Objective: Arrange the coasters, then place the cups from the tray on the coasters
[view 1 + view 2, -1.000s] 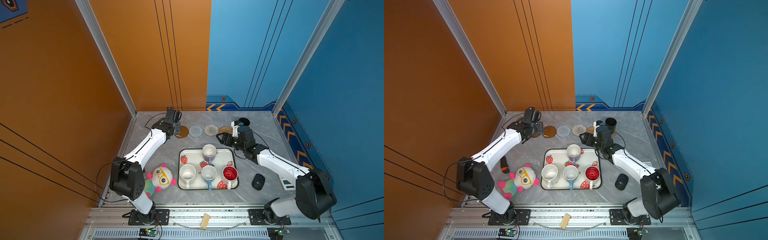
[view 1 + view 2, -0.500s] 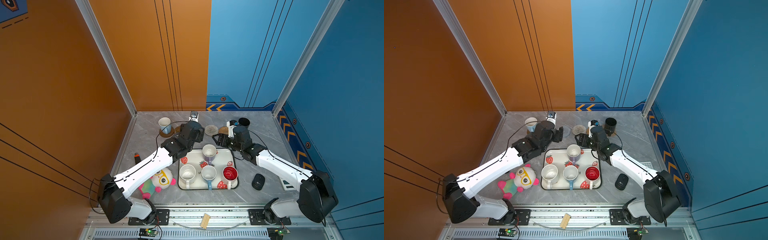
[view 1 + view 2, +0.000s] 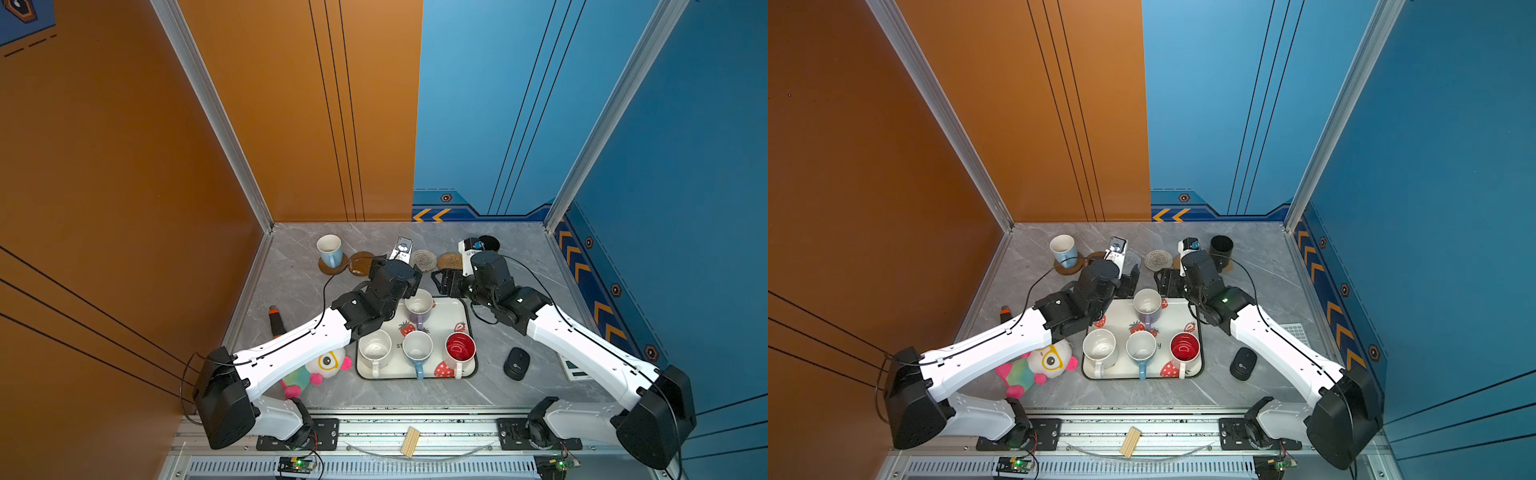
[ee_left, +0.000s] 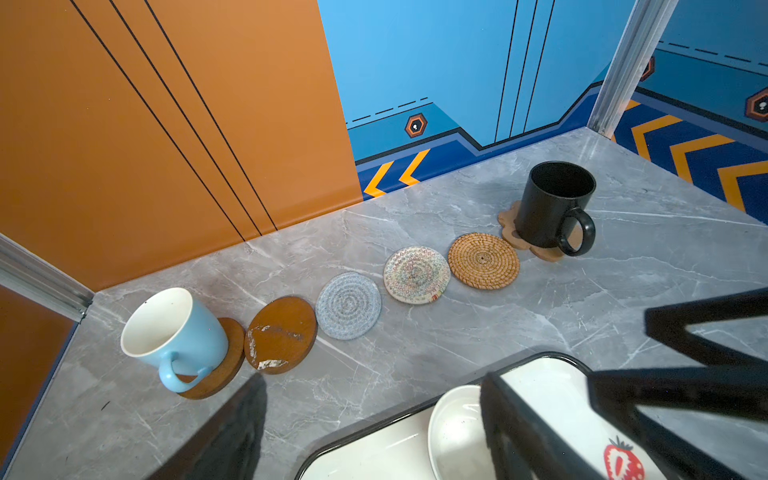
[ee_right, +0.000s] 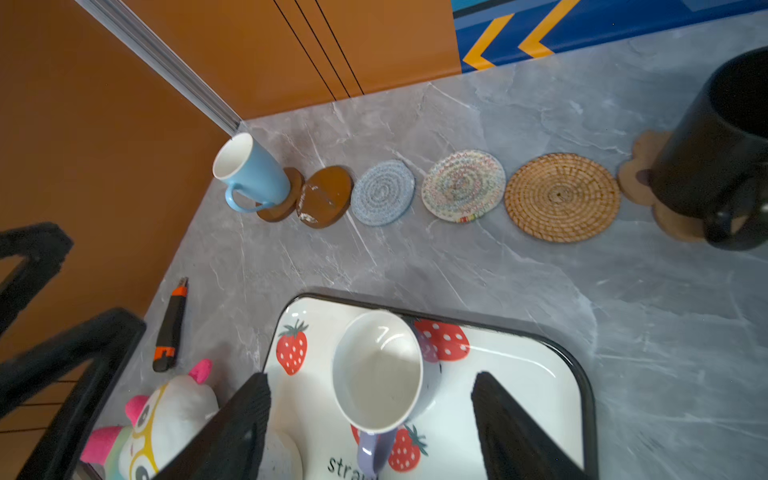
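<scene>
Lavender mug (image 5: 378,370) on the tray (image 5: 532,353) hides its lettering past "stra". We see the left claw (image 4: 370,386) and right claw (image 5: 372,374) both spread wide and empty near that mug.

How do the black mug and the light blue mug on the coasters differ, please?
The black mug is dark inside; the light blue mug is white inside. The black mug stands on a paw-shaped coaster, the light blue mug on a brown disc. Both are upright and empty.
</scene>
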Available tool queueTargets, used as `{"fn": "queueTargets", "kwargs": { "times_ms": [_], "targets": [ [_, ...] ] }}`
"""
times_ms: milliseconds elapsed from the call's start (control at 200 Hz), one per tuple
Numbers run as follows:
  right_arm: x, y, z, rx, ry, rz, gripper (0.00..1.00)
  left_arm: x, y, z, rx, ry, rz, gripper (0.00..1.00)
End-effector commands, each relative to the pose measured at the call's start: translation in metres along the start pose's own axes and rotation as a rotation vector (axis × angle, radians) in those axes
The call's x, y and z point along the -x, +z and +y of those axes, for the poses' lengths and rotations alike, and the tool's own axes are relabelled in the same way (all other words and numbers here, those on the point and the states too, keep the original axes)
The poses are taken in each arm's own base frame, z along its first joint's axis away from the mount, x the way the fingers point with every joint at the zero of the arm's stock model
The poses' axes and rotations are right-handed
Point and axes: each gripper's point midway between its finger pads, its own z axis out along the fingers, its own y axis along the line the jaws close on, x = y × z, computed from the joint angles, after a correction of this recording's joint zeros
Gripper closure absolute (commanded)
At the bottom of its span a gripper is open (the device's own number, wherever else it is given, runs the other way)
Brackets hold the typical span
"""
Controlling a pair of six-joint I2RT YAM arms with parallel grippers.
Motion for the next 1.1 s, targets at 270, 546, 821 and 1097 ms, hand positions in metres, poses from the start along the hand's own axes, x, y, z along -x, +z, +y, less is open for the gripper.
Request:
{"fn": "queueTargets", "kwargs": {
  "times_ms": [270, 546, 821, 1097],
  "targets": [
    [-0.043, -0.014, -0.010, -0.151, -0.088, 0.093, 0.21, 0.011, -0.014, 0.010, 0.007, -0.038, -0.096, 0.15],
    [-0.076, -0.004, 0.000, -0.127, -0.100, 0.168, 0.20, -0.005, -0.016, 0.019, 0.021, -0.038, -0.089, 0.09],
    [-0.104, 0.019, 0.005, -0.111, -0.101, 0.255, 0.20, -0.008, -0.017, 0.028, 0.027, -0.061, -0.096, 0.07],
    [-0.130, 0.041, 0.006, -0.121, -0.087, 0.319, 0.21, -0.010, -0.015, 0.033, 0.028, -0.073, -0.093, 0.06]
  ]
}}
